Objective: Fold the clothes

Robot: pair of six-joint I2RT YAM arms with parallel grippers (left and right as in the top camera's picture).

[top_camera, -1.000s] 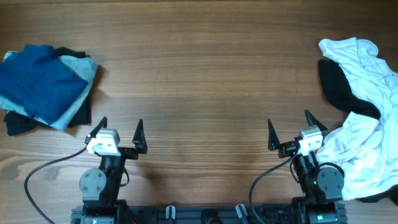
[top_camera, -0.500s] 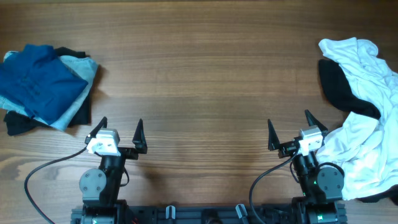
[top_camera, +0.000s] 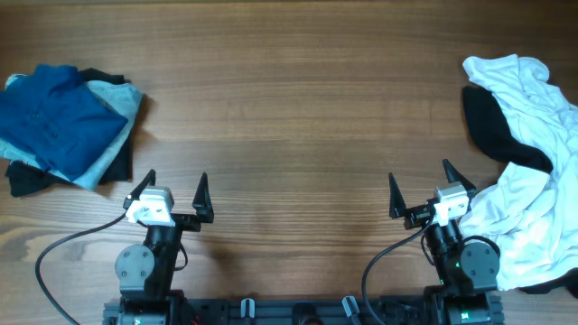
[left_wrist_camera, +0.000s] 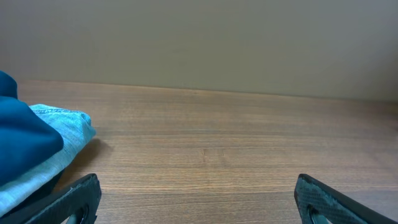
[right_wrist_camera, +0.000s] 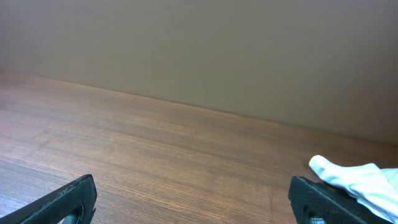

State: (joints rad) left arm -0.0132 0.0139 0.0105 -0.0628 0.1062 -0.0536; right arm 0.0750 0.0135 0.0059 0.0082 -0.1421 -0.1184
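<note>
A crumpled white T-shirt [top_camera: 533, 171] lies in a heap at the right edge of the table, over a black piece [top_camera: 492, 131]; a white fold of it shows in the right wrist view [right_wrist_camera: 360, 180]. At the far left a dark-blue garment [top_camera: 54, 122] lies on a light-blue piece [top_camera: 122, 101] and a black piece [top_camera: 27, 179]; the blue pieces show in the left wrist view [left_wrist_camera: 37, 146]. My left gripper [top_camera: 172, 196] is open and empty near the front edge. My right gripper [top_camera: 423, 191] is open and empty, just left of the white shirt.
The wooden table [top_camera: 289, 108] stretches between the two heaps. A black cable [top_camera: 72, 242] runs from the left arm's base and another [top_camera: 384, 257] from the right arm's base. A plain wall stands beyond the table's far edge.
</note>
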